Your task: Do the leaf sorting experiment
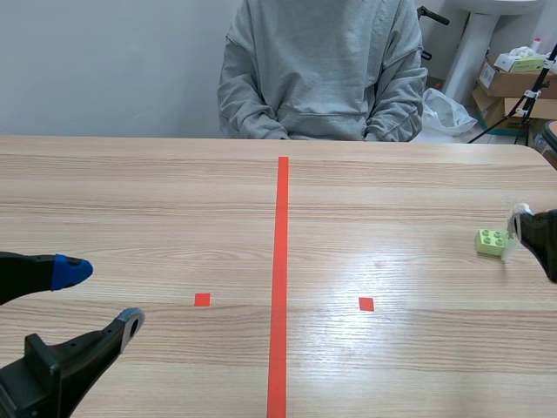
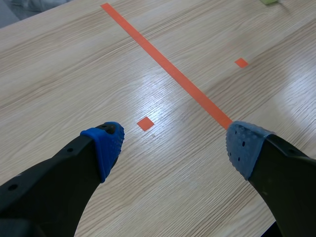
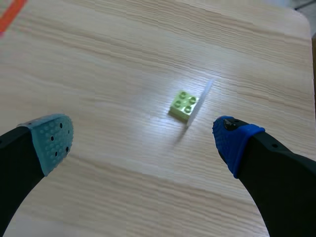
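Light-green four-stud plastic brick (image 3: pixel 184 105) just ahead of my right gripper (image 3: pixel 141 141), fingers spread, empty. Brick squarish, no long axis. Left gripper (image 2: pixel 174 147) also spread, well apart from brick.

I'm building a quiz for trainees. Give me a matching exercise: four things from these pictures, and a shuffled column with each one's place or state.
1 green brick
2 left claw
3 person
4 tape line

A down the middle of the table
B open, holding nothing
C seated across the table
D on the table ahead of the right claw

Pairs: 1-D, 2-B, 3-C, 4-A
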{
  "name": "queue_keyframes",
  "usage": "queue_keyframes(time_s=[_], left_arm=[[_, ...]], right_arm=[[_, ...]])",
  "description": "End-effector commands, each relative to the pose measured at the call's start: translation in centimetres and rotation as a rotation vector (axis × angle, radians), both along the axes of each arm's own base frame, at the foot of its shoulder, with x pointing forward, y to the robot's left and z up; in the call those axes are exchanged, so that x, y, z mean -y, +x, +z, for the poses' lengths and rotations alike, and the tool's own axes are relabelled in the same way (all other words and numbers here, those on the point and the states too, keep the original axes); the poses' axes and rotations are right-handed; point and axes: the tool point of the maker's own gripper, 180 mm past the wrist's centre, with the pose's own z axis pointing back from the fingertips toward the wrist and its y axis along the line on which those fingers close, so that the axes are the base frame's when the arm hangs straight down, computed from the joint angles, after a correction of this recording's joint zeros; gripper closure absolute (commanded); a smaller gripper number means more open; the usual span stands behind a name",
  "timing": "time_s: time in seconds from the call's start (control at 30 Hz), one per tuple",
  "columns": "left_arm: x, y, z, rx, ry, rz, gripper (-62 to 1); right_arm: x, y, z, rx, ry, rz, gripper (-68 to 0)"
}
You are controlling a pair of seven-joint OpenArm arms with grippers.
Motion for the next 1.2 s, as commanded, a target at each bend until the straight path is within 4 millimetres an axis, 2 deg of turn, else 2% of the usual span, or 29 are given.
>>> queue_keyframes(time_s=[0.0, 0.2, 0.3, 0.43, 0.6, 1.17], left_arm=[[0.5, 0.4, 1.1, 0.035, -0.032, 0.001, -45.4], [0.5, 0.4, 1.5, 0.055, -0.047, 0.0, -45.4], [0.6, 0.5, 1.6, 0.057, -0.049, 0.0, -45.4], [0.6, 0.5, 1.7, 0.064, -0.054, 0.0, -45.4], [0.6, 0.6, 2.0, 0.076, -0.063, 0.0, -45.4], [0.6, 0.6, 2.0, 0.076, -0.063, 0.0, -45.4]], right_arm=[[-0.5, -0.6, 0.7, 0.019, -0.003, 0.034, -57.5], [-6.4, -5.0, 2.4, 0.007, 0.029, 0.291, -57.5], [-7.7, -5.8, 3.2, 0.014, 0.065, 0.318, -57.6], [-8.4, -6.3, 3.4, 0.003, 0.106, 0.327, -57.6], [-9.0, -7.5, 2.3, -0.06, 0.146, 0.332, -57.6], [-9.4, -7.1, 3.2, -0.017, 0.182, 0.337, -57.6]])
